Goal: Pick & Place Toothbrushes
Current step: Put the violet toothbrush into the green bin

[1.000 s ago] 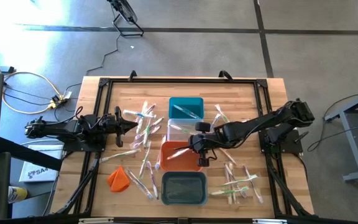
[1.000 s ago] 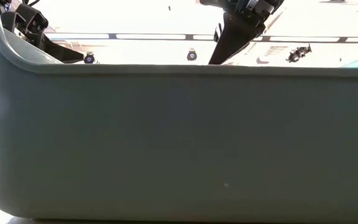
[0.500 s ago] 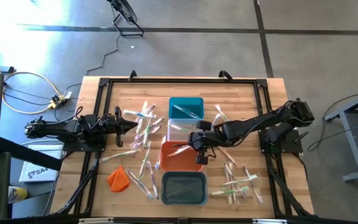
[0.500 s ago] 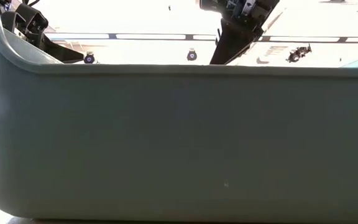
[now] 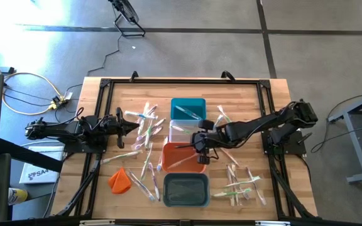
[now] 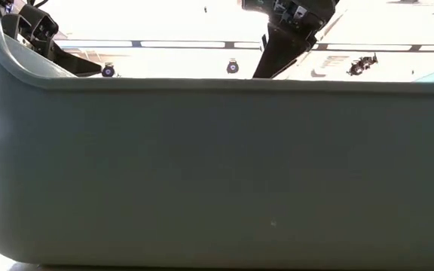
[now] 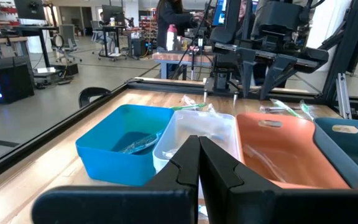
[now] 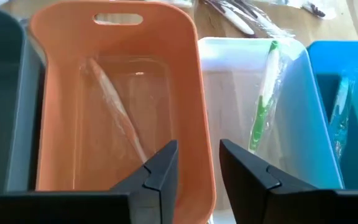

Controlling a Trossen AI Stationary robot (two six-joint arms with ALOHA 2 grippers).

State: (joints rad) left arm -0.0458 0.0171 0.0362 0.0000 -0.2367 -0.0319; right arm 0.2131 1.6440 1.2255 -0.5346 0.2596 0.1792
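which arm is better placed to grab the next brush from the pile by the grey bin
Right. The right gripper hangs open over the orange bin, beside that pile; the left gripper sits shut across the bins.

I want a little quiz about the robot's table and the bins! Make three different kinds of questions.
1. True or false: the rectangular orange plastic bin holds a thin clear-wrapped toothbrush.
2. Which bin holds the green-handled toothbrush? A grey, B clear, C teal.
3. Fill in: the right claw hovers over the orange bin with its fingers ____, while the left claw waits shut.

Key: 1 true; 2 B, the clear plastic bin; 3 open.
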